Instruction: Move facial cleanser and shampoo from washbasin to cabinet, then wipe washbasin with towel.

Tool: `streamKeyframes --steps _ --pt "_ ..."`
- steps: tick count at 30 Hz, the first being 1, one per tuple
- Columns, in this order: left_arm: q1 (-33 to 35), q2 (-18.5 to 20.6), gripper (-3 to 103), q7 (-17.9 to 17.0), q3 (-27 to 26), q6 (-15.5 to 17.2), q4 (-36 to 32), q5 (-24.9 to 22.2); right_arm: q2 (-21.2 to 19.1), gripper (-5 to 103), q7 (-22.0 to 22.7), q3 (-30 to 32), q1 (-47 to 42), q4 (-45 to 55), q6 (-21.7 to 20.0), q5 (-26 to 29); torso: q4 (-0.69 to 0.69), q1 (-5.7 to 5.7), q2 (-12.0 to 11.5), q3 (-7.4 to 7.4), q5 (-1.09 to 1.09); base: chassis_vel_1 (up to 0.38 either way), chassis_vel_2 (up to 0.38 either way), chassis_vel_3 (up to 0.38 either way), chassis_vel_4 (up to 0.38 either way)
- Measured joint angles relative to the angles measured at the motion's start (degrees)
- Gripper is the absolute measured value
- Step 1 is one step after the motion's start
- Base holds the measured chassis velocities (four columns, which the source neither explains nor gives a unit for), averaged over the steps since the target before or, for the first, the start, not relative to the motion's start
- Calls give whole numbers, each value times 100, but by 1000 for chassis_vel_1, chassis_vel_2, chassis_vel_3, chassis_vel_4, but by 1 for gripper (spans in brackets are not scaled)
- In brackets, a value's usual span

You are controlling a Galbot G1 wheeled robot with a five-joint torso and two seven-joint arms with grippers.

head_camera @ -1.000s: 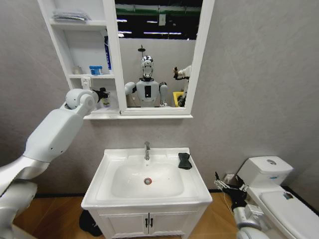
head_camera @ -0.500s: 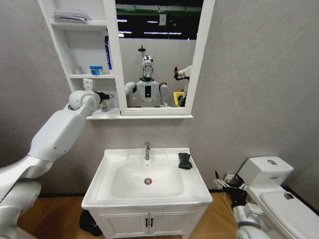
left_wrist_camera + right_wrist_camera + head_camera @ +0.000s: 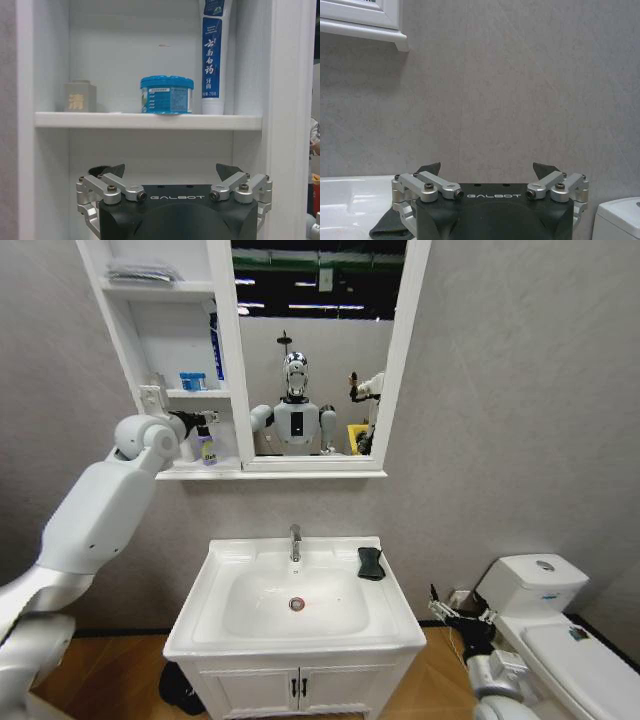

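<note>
My left pincer (image 3: 190,424) hangs wide open and empty at the cabinet (image 3: 128,335); the towel (image 3: 371,562) lies nearer my right pincer (image 3: 455,618), also open.

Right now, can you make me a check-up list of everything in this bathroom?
Surface: washbasin, white, with a chrome tap.
Job's things: towel lies on the basin's right rim; a bottle stands on the cabinet's lowest shelf.
Clutter: blue-lidded jar, toothpaste tube and small grey block on the middle shelf.
Grippers: left gripper open, raised at the cabinet beside the bottle; right gripper open, held low between basin and toilet.
Cables: thin wires by the right gripper.
Surroundings: mirror, grey wall, vanity doors below.
</note>
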Motion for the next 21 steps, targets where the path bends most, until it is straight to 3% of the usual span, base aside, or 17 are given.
streamKeyframes --steps 1,5,6,7,9,10,11,12,13,14,15,16,17,18,20,21 --pt "0 0 100 0 0 0 0 0 0 100 0 0 0 0 0 0 0 0 0 0 0 0 0 0 0" --pt "1569 741 100 -409 -858 167 -1681 -161 12 100 -3 -29 17 15 -32 -15 2 0 0 0 -1 0 0 0 0" --pt "1569 741 100 -409 -858 167 -1681 -161 12 100 -3 -29 17 15 -32 -15 2 0 0 0 -1 0 0 0 0" --pt "1992 814 100 -433 -1142 153 -1991 -70 7 100 1 -32 24 30 -58 -15 3 0 0 0 -1 0 0 0 0" --pt "3490 776 100 -193 -2112 -83 -2674 344 -25 100 11 -46 23 96 -129 -13 2 -1 0 -1 2 0 0 0 0" --pt "3490 776 100 -193 -2112 -83 -2674 344 -25 100 11 -46 23 96 -129 -13 2 -1 0 -1 2 0 0 0 0" --pt "4175 636 100 -21 -2523 -257 -2872 609 -43 100 10 -51 1 131 -144 -13 2 -1 0 -1 -4 0 0 0 0" --pt "5205 296 100 278 -3133 -637 -3115 1143 -75 100 4 -64 -53 200 -161 -13 0 -1 0 0 -3 0 0 0 0" --pt "5205 296 100 278 -3133 -637 -3115 1143 -75 100 4 -64 -53 200 -161 -13 0 -1 0 0 -3 0 0 0 0" --pt "5889 -28 100 535 -3567 -926 -3259 1583 -100 100 3 -65 -95 249 -174 -12 0 0 0 0 0 0 0 0 0" --pt "6968 -688 100 1127 -4246 -1303 -3494 2341 -167 100 -2 -68 -182 346 -204 1 0 0 0 -1 -2 0 0 0 0" --pt "6968 -688 100 1127 -4246 -1303 -3494 2341 -167 100 -2 -68 -182 346 -204 1 0 0 0 -1 -2 0 0 0 0" --pt "7750 -1194 100 1606 -4636 -1514 -3663 2822 -212 100 -7 -69 -221 392 -221 10 0 -1 0 -1 -5 0 0 0 0" --pt "7750 -1194 100 1606 -4636 -1514 -3663 2822 -212 100 -7 -69 -221 392 -221 10 0 -1 0 -1 -5 0 0 0 0" --pt "9151 -2281 100 2287 -5232 -1990 -3993 3455 -301 100 -108 -81 -264 452 -227 7 4 -2 1 -1 3 0 0 0 0" --pt "9151 -2281 100 2287 -5232 -1990 -3993 3455 -301 100 -108 -81 -264 452 -227 7 4 -2 1 -1 3 0 0 0 0"
